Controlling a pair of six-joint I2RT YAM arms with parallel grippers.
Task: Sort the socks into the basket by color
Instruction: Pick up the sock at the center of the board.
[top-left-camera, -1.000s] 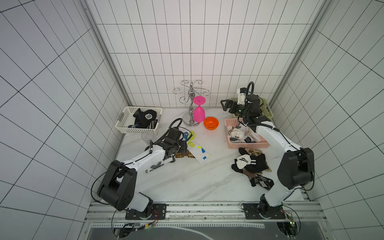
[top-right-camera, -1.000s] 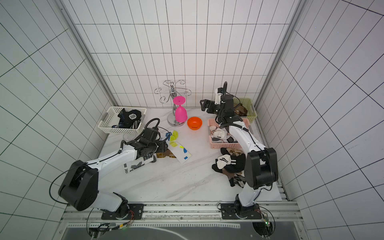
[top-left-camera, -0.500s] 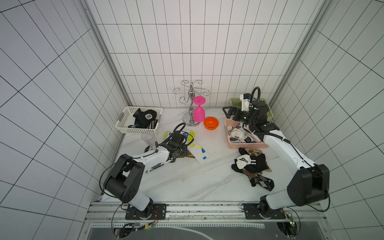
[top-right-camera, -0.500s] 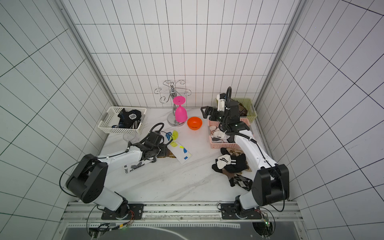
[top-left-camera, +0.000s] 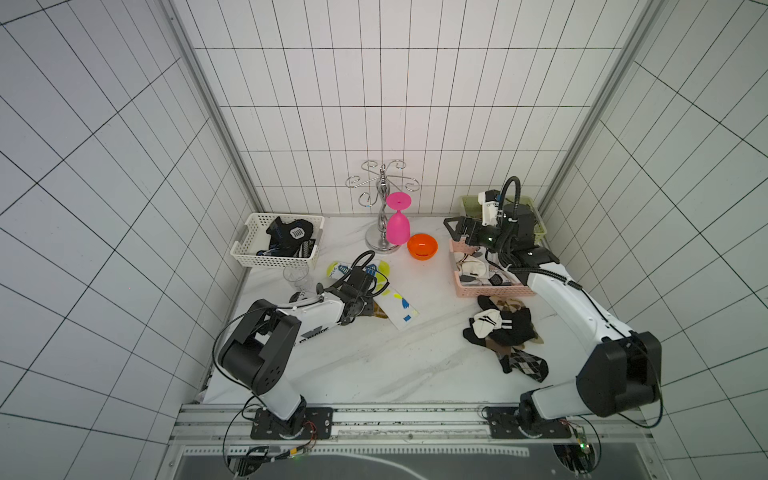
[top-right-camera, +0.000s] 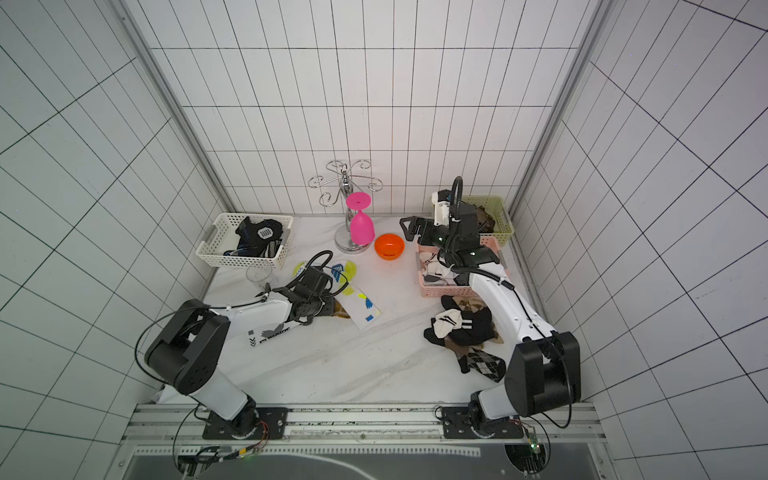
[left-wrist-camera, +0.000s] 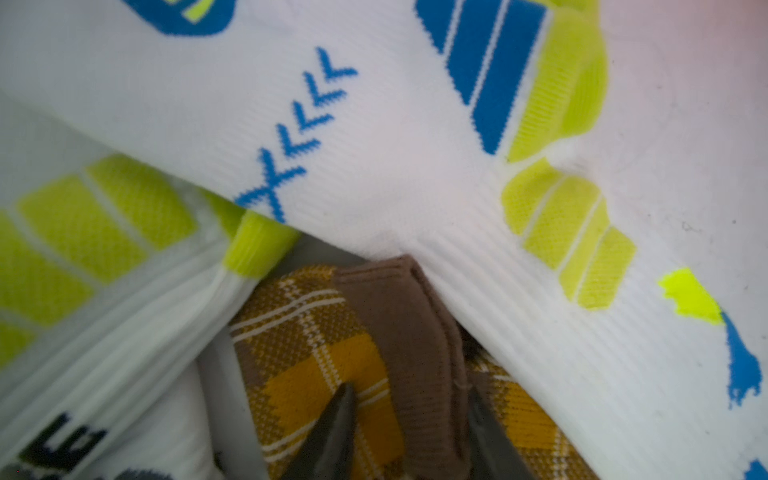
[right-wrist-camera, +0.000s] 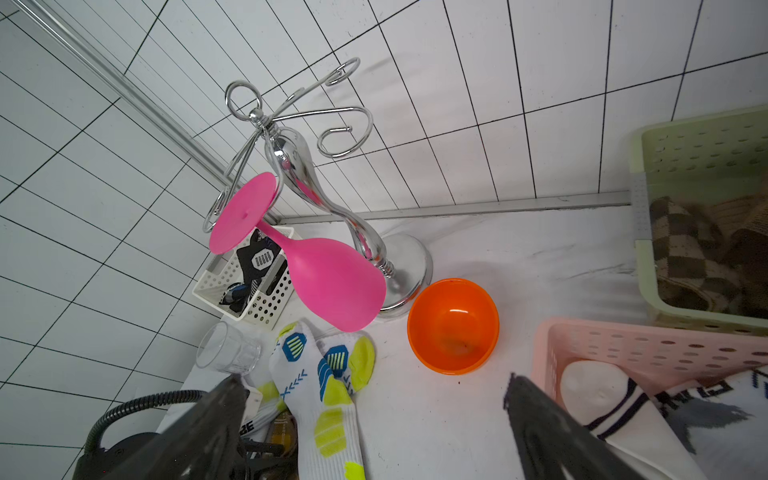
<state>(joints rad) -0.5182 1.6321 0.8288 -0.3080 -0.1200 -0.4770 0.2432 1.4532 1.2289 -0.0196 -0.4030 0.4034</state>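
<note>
Nearest the camera, at the lower right of the table in both top views, a heap of socks (top-left-camera: 505, 328) lies loose: black, white-striped and brown, with an argyle sock (top-left-camera: 525, 365) at its near edge. Left of centre, the left gripper (left-wrist-camera: 411, 399) is down at the tabletop. The top views hide its tips under the wrist. Only the left wrist view shows the fingers (left-wrist-camera: 334, 436) standing partly apart on either side of the brown cuff of a plaid sock (left-wrist-camera: 299, 365), which is tucked under a white sock (left-wrist-camera: 374, 166) with blue and yellow marks. Whether they pinch the cuff I cannot tell. Farther back on the right, the right gripper (right-wrist-camera: 372, 380) hangs above the far corner of the pink basket (top-left-camera: 494, 291), spread wide and empty. Its wrist view alone shows the white striped socks (right-wrist-camera: 598, 395) inside clearly, and a brown checked sock (right-wrist-camera: 685, 241) in the green basket (top-right-camera: 500, 220) behind. At the table's upper left, a white basket (top-left-camera: 270, 259) holds black socks (top-left-camera: 289, 235).
</note>
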